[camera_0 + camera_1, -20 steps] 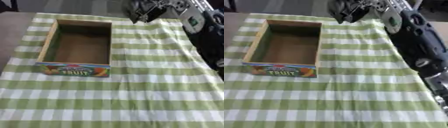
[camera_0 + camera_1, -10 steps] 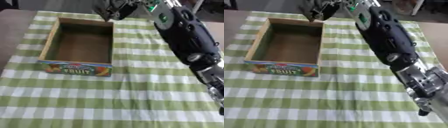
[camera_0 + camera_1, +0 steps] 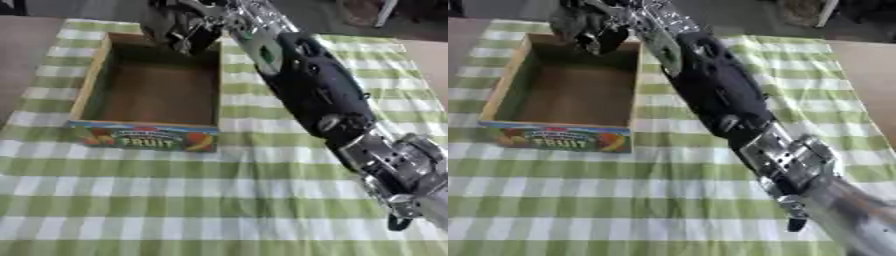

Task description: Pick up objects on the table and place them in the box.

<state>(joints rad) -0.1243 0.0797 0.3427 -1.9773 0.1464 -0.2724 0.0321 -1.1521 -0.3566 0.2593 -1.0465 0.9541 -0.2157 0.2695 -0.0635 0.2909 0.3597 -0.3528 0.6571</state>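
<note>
An open brown box (image 3: 144, 138) with a colourful "FRUIT" label on its front wall stands on the green and white checked cloth (image 3: 175, 200) at the left. Its inside looks bare. My right arm reaches from the lower right diagonally up across the table. My right hand (image 3: 181, 27) hangs over the box's far wall, fingers curled down round a dark thing (image 3: 579, 27) whose shape I cannot make out. My left hand shows in neither view.
Bare brown tabletop (image 3: 26, 60) lies left of the cloth and again at the far right (image 3: 868, 75). My right forearm (image 3: 315, 95) crosses the cloth right of the box. Furniture legs (image 3: 381, 10) stand beyond the far edge.
My right hand has swung left from above the middle of the cloth's far edge to above the box's far wall, the arm stretching out across the table.
</note>
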